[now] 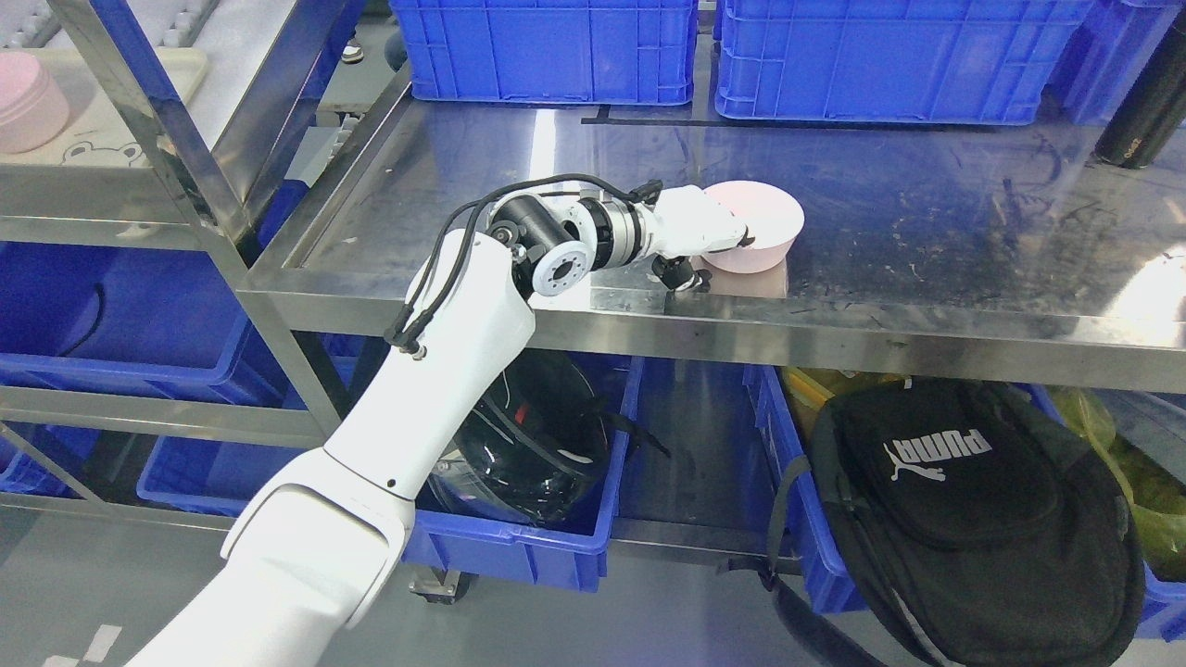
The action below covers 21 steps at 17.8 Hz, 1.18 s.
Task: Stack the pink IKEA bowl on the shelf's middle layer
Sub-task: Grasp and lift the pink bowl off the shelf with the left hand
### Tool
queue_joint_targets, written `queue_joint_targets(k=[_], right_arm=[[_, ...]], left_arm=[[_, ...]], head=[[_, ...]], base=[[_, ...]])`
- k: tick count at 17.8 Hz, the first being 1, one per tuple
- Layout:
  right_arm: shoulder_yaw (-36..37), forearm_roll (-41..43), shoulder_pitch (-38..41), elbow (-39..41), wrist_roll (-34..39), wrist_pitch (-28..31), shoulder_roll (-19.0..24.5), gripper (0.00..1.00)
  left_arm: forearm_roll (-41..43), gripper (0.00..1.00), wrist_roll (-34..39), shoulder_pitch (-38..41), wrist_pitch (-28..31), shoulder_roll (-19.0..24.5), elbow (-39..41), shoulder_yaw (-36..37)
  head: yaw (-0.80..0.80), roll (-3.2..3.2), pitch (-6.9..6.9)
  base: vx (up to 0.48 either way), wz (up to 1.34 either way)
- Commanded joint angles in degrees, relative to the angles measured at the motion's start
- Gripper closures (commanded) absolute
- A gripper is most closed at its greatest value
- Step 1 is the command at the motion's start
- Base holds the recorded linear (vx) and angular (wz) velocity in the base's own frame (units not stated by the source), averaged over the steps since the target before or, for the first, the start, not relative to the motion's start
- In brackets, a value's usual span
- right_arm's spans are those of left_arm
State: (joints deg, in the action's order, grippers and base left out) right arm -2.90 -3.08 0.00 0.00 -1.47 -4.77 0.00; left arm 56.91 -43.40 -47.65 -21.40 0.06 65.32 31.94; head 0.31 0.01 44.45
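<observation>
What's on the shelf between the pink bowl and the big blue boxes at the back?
Nothing: in the head view only bare, scratched steel shelf lies between the pink bowl and the blue boxes.

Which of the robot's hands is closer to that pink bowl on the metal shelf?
Left. The left hand is at the pink bowl's left rim, touching it. The right hand is out of view.

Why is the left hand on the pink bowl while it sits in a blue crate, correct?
Not quite. In the head view the left hand is on the pink bowl, but the bowl sits on the steel shelf, not in a blue crate; the crates stand behind it.
</observation>
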Motion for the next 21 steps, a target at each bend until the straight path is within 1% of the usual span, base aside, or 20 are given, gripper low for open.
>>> queue_joint_targets(k=[1,5,7,11,13,15,18,19,21], right_arm=[[0.0,0.0,1.3,1.0,0.0,0.0,-1.0,0.0],[0.0,0.0,1.3,1.0,0.0,0.0,-1.0,0.0],[0.0,0.0,1.3,1.0,0.0,0.0,-1.0,0.0],[0.0,0.0,1.3,1.0,0.0,0.0,-1.0,0.0],[0.0,0.0,1.3,1.0,0.0,0.0,-1.0,0.0],[0.0,0.0,1.3,1.0,0.0,0.0,-1.0,0.0],[0.0,0.0,1.3,1.0,0.0,0.0,-1.0,0.0],[0.0,0.0,1.3,1.0,0.0,0.0,-1.0,0.0],[0.0,0.0,1.3,1.0,0.0,0.0,-1.0,0.0]], left_arm=[[-0.3,0.99,-2.6,0.1,-2.4,0.9,-1.3,-1.6],[-3.2,0.99,-1.8,0.2,-2.9,0.9,1.6,-4.2],[-4.3,1.0,-0.8,0.2,-4.7,0.9,2.8,-6.6],[-5.5,1.0,-1.9,0.4,-9.5,0.9,7.0,-14.9],[-5.5,1.0,-2.5,0.0,-10.3,0.9,11.5,-18.2],[-5.8,1.0,-2.3,0.1,-11.6,0.9,15.4,-19.2],[-10.4,1.0,-2.1,0.3,-14.0,0.9,16.9,-20.2],[-11.5,1.0,-2.5,0.4,-15.0,0.9,17.3,-20.7],[-15.3,1.0,-2.8,1.8,-21.2,0.9,17.9,-20.8]], head=[[0.0,0.0,0.0],[0.0,0.0,0.0],[0.0,0.0,0.0],[0.0,0.0,0.0],[0.0,0.0,0.0],[0.0,0.0,0.0],[0.0,0.0,0.0],[0.0,0.0,0.0],[0.0,0.0,0.0]], base=[[0.0,0.0],[0.0,0.0],[0.0,0.0],[0.001,-0.01],[0.002,-0.02],[0.0,0.0],[-0.003,0.01],[0.0,0.0],[0.0,0.0]])
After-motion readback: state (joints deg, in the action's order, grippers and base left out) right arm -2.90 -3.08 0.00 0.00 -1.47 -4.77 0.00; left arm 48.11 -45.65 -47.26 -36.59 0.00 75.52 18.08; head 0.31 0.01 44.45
